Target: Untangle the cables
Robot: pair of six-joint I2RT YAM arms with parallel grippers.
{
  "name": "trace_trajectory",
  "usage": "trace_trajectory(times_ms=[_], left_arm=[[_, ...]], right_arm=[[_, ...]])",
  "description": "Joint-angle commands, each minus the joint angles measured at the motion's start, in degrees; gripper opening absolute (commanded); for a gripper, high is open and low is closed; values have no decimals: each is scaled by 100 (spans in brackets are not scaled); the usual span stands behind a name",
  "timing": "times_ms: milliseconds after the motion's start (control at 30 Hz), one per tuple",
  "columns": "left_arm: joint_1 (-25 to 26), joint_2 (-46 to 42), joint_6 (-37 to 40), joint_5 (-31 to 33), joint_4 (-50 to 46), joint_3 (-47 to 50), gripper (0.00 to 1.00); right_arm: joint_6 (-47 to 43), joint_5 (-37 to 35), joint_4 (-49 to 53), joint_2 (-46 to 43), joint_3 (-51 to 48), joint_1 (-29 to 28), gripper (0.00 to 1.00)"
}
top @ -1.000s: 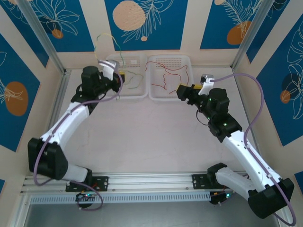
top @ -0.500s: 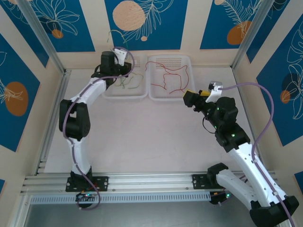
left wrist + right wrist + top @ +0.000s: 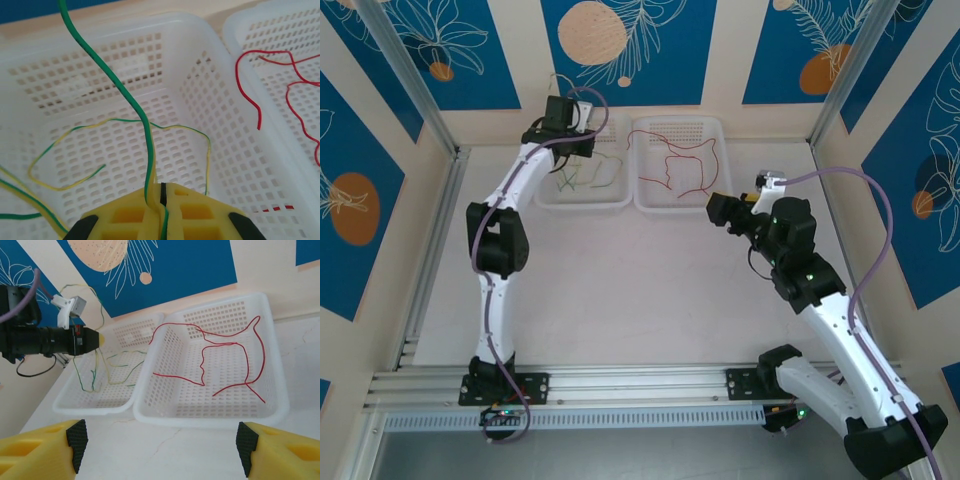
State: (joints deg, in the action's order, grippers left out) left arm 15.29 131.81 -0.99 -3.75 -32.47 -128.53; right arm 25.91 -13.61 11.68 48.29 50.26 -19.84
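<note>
My left claw (image 3: 161,202) is clenched on a yellow-green cable (image 3: 116,85) that rises out of it above the left basket (image 3: 150,27). More yellow-green wire (image 3: 50,150) lies looped inside. My right claw (image 3: 160,445) hangs released over the surface (image 3: 310,355), near the right basket (image 3: 210,419), which holds the red cables (image 3: 201,365).

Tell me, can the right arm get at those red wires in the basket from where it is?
Probably yes. The right gripper, jaws open, faces the white basket with nothing between them, and the red cables lie loose inside, uncovered.
</note>
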Motion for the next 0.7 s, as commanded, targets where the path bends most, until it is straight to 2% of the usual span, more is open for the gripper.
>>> trace_trajectory(times_ms=[0,333,467,567,667], left_arm=[[88,223,119,410,-930,-513,0],[115,797,56,353,-1632,-1148,0],[140,938,56,367,-1656,-1179,7],[180,928,90,498,-1596,-1180,25],[223,811,143,689,-1570,-1179,28]], right_arm=[[31,112,-146,70,173,11,80],[-2,141,-26,101,291,-1,80],[-29,143,-6,119,309,6,80],[-8,189,-6,128,318,20,80],[-42,192,13,125,335,18,80]])
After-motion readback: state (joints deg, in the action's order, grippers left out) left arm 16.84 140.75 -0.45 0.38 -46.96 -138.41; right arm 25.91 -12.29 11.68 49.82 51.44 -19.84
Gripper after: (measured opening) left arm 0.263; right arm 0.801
